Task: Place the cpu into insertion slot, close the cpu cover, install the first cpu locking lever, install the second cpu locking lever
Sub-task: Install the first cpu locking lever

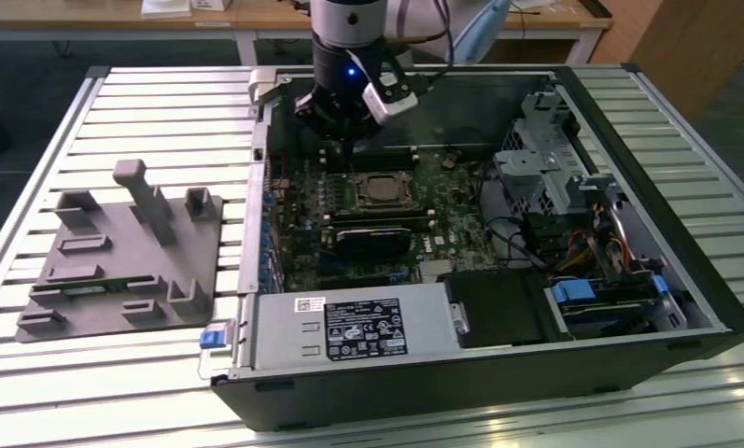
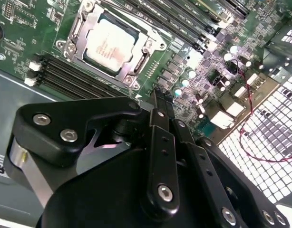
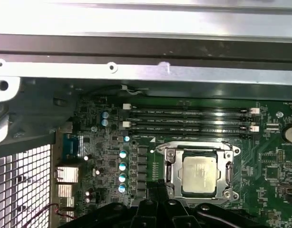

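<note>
The cpu (image 2: pixel 110 45) lies flat in the insertion slot (image 2: pixel 130 31), its silvery top showing through the window of the cpu cover (image 2: pixel 89 19), which lies down over it. In the first wrist view the cpu (image 3: pixel 199 172) sits inside the cover (image 3: pixel 170 167) too. Thin metal lever rods run along two sides of the frame. My gripper (image 2: pixel 161 97) hovers above the motherboard just beside the socket, its fingers pressed together with nothing between them. From the exterior view the gripper (image 1: pixel 346 149) hangs slightly behind the socket (image 1: pixel 378 191).
Memory slots (image 3: pixel 189 121) run beside the socket. A long black block (image 1: pixel 378 233) sits in front of it. The case holds a power supply (image 1: pixel 346 329) and a drive cage (image 1: pixel 546 168). A grey fixture (image 1: pixel 122 252) lies outside, on the exterior view's left.
</note>
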`<state>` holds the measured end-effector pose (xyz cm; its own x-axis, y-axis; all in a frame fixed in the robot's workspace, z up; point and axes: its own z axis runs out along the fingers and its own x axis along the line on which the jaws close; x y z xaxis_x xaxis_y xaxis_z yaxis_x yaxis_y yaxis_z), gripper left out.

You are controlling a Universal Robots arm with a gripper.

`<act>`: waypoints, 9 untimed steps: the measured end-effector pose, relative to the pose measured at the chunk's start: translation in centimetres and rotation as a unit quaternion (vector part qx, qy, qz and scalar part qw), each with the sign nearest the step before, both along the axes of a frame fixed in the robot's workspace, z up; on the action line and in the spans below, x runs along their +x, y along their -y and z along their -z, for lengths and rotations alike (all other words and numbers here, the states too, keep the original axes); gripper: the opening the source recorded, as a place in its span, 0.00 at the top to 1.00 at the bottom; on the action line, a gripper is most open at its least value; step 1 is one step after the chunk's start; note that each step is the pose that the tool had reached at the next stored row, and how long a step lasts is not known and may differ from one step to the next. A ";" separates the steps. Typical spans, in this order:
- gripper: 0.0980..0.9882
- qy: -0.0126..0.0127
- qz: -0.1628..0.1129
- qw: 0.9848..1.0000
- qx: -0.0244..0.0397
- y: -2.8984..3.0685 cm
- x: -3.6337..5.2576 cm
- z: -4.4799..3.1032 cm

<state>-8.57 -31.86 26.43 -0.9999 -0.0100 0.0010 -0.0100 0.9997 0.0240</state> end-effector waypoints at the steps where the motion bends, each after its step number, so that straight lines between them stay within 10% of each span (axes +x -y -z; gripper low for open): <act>1: 0.99 0.001 -0.001 1.000 0.000 -0.03 -0.10 0.00; 9: 0.99 0.001 -0.002 1.000 0.000 -0.19 -0.64 0.07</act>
